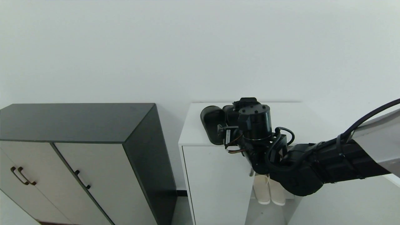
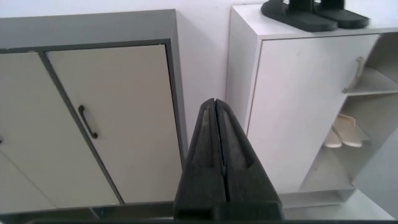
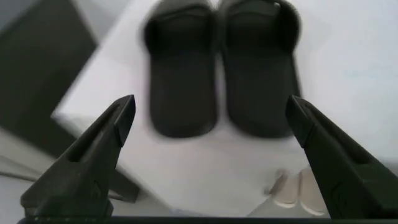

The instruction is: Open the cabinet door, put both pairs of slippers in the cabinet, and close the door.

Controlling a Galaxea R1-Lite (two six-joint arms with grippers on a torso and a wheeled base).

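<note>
1. While the right gripper (image 3: 210, 102) hangs over the top of the white cabinet (image 1: 297, 125), its fingers (image 3: 93, 155) are spread wide and hold nothing. One tip sits outside each outer edge of the black slippers (image 3: 186, 74), touching neither.
2. The black pair lies soles down, side by side and close together, on the cabinet top. It is toward the edge nearer the dark cabinet (image 1: 78, 122) and close to the front lip.
3. Judged step: grasping the black pair so it can go inside. The white slippers (image 1: 269, 190) already lie on a low shelf in the open compartment, so half of the stowing looks done.
4. Grasp note: the spread appears to span both slippers at once. The gripper should come straight down, centred on the seam between the two. It should set the pads low on the outer side walls, then close evenly so the pair is squeezed together as one.
5. Risk, as a judgement: the slippers look soft. An off-centre squeeze could let one twist or slip free, and a sideways nudge near the front lip could push it off the top.
6. After the grasp, the pair should be lifted clear of the top before it swings round the front. The shelf (image 2: 379, 84) above the white pair looks free.
7. The left gripper (image 2: 215, 106) has its fingers pressed together and empty. It sits low, facing the gap between the two cabinets and well apart from the slippers. It is within plausible reach of the door handle (image 2: 357, 73) for the closing step.
</note>
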